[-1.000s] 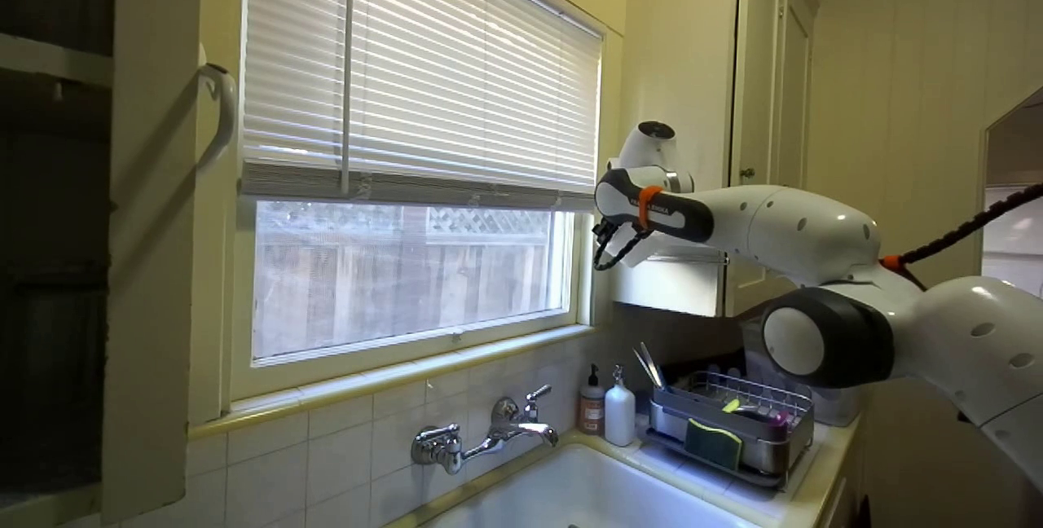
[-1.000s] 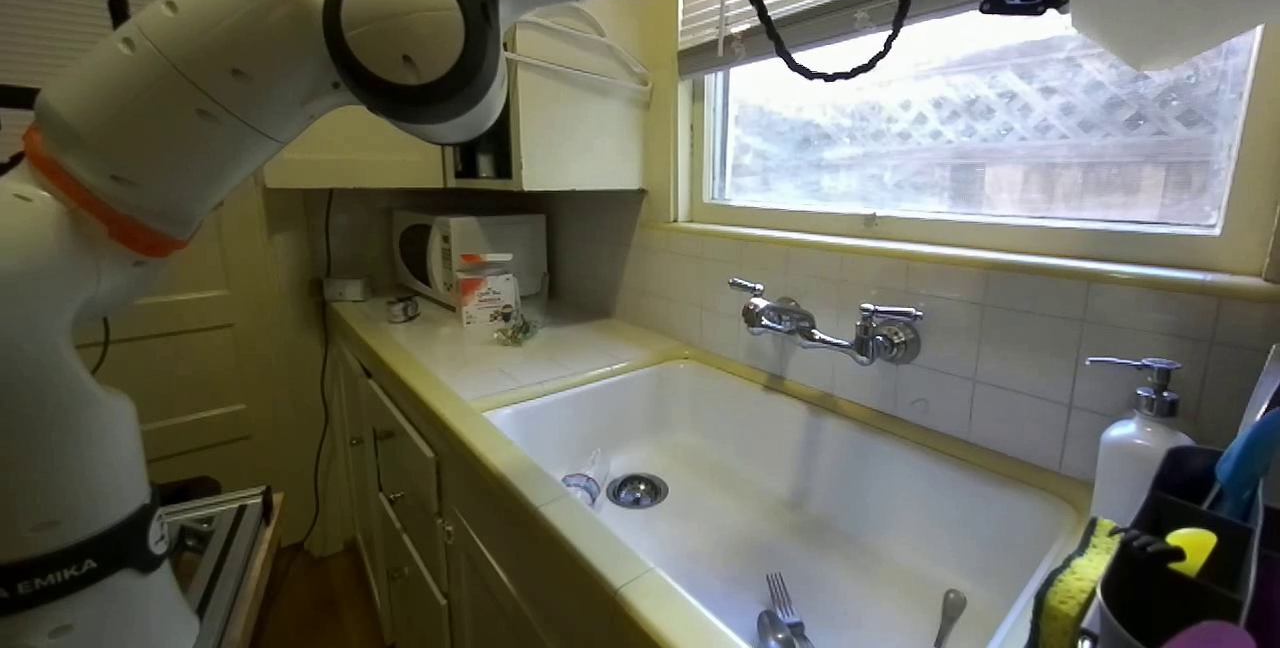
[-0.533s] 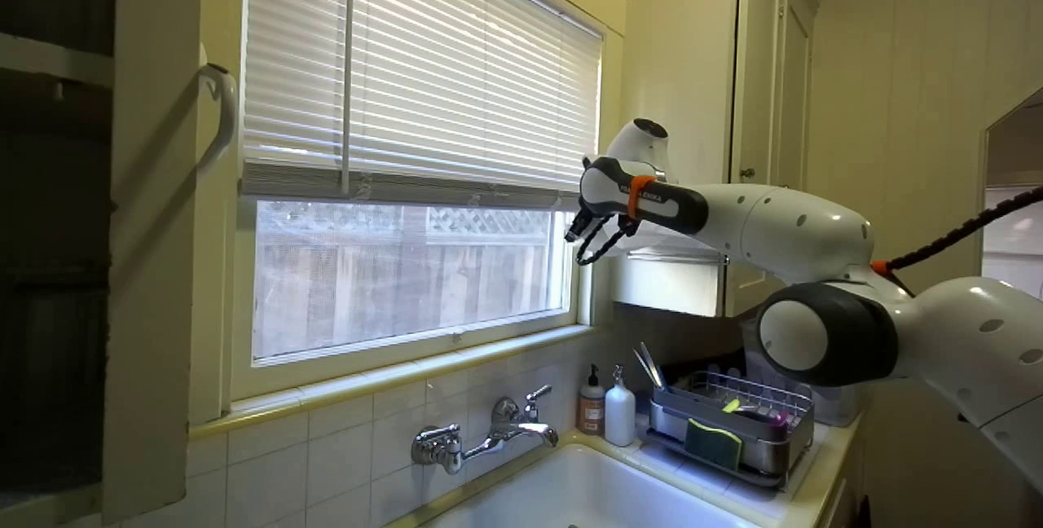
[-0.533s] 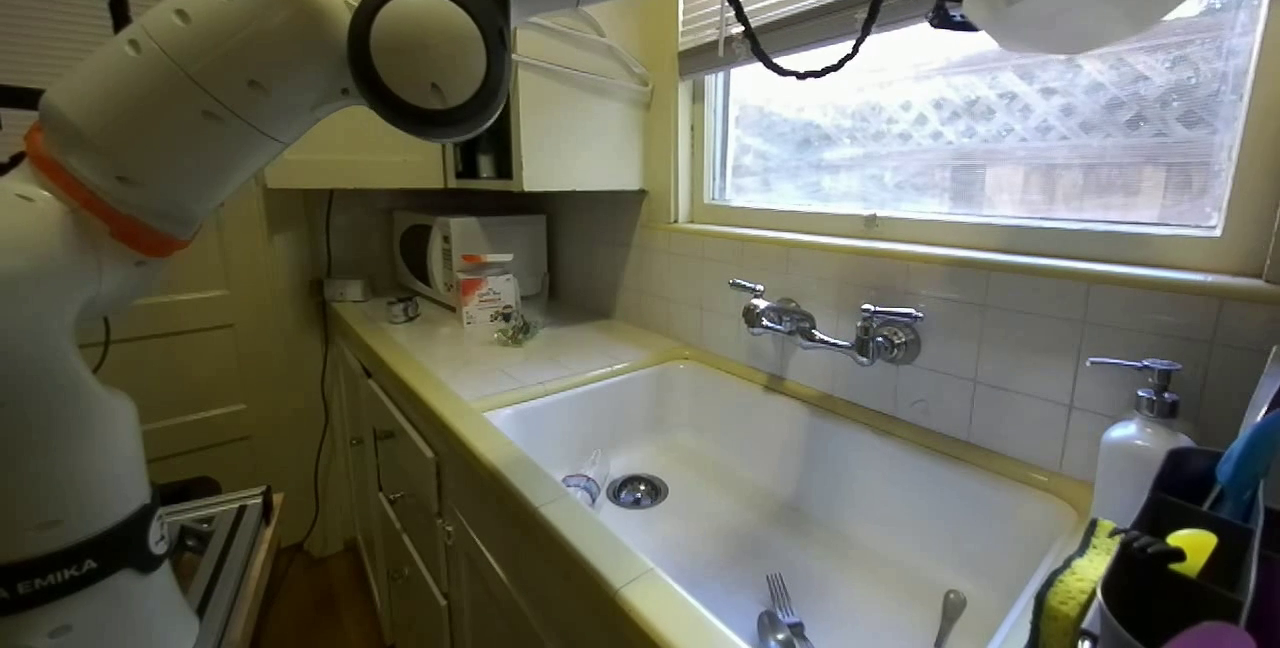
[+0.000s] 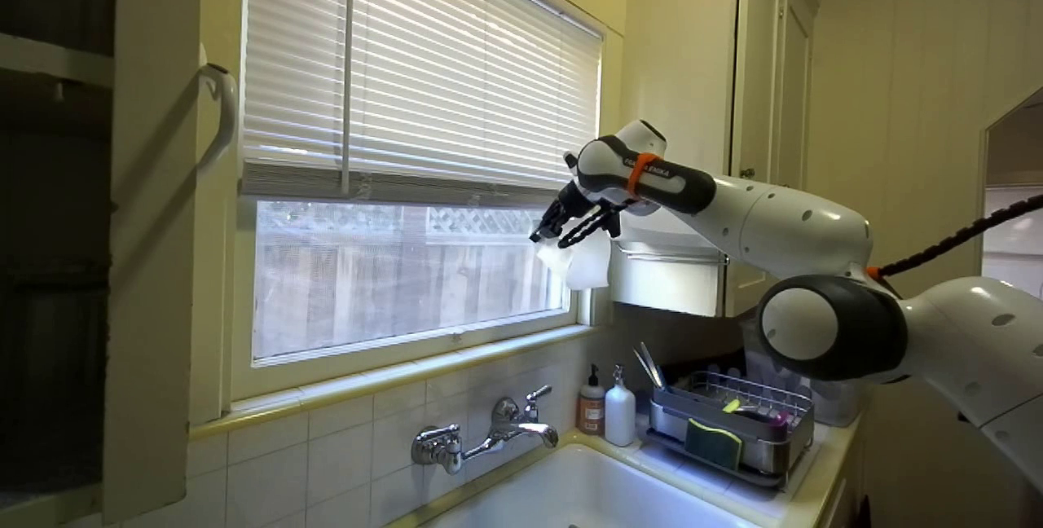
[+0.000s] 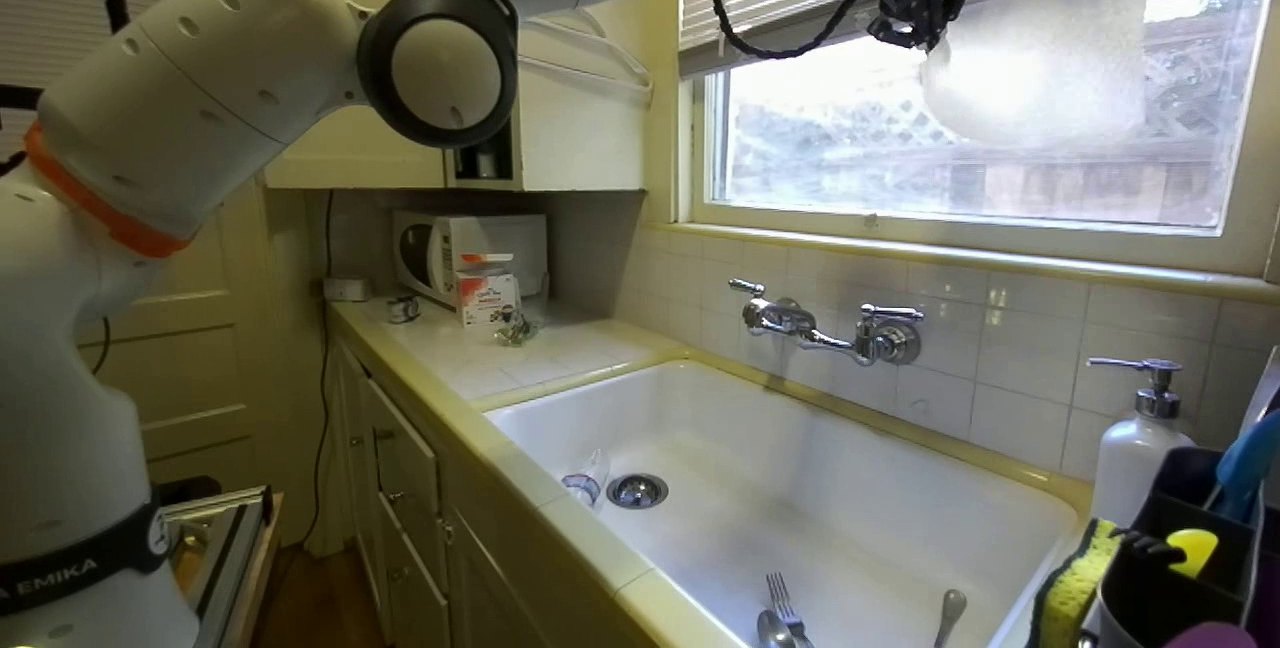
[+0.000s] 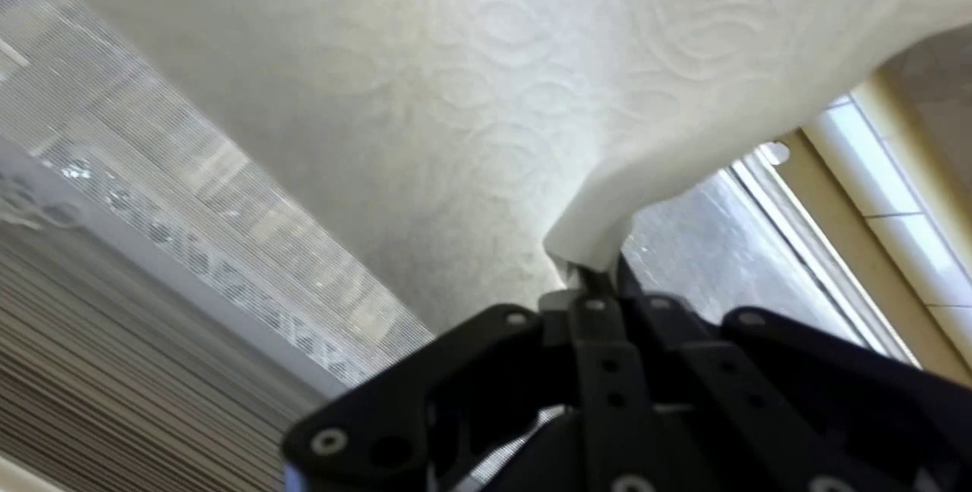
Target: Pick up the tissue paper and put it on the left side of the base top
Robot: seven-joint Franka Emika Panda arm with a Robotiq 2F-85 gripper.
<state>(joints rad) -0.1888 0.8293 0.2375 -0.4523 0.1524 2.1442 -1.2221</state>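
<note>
The tissue paper (image 7: pixel 456 97) is a white embossed sheet that fills much of the upper wrist view. My gripper (image 7: pixel 596 272) is shut on a pinched edge of it; the fingertips are partly covered by the paper. In an exterior view the gripper (image 5: pixel 544 228) points down and left, with the tissue paper (image 5: pixel 585 263) hanging below it in front of the window. In an exterior view the gripper (image 6: pixel 920 18) is near the top, with the tissue paper (image 6: pixel 1040 68) spread to its right, lit from behind. The paper is high above the sink (image 6: pixel 800 448).
A tiled countertop (image 6: pixel 560 348) left of the sink holds a microwave (image 6: pixel 425 248) and a box (image 6: pixel 487 298). A faucet (image 6: pixel 815 328) is on the wall. A soap dispenser (image 6: pixel 1135 458) and dish rack (image 5: pixel 725 422) stand beside the sink. A cabinet (image 5: pixel 668 283) hangs close behind the gripper.
In an exterior view, my gripper has moved left, away from the cabinet and across the window, and has tilted downward. The tissue paper moved with it and swings lower.
</note>
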